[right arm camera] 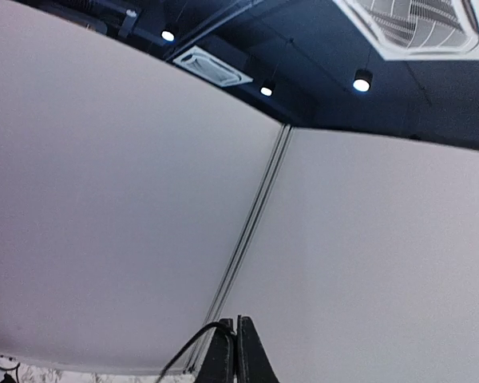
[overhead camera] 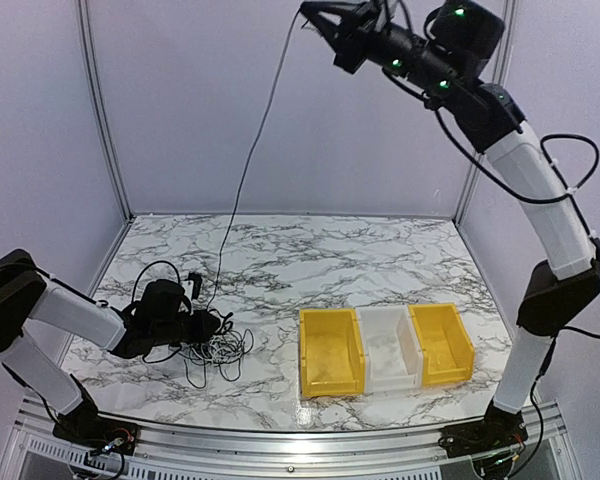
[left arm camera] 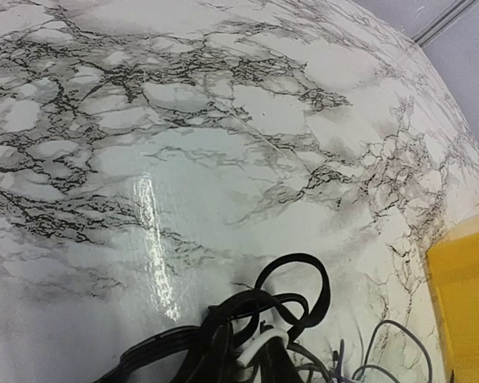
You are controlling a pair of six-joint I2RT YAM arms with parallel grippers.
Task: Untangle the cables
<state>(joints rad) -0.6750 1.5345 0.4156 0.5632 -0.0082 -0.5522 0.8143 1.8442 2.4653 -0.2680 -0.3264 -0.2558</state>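
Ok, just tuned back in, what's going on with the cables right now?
The right gripper is high above the table, shut on one black cable, which runs nearly straight down to the tangle on the table's left side. The left gripper sits low at the tangle, apparently holding it down, though its jaws cannot be made out. The rest of the cables are knotted together there.

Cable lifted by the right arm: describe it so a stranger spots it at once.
Start at the marble table, then find the tangle at its left front. One thin black cable climbs out of it in a single nearly straight line to the jaws of the right arm high above; the rest lies looped on the table.
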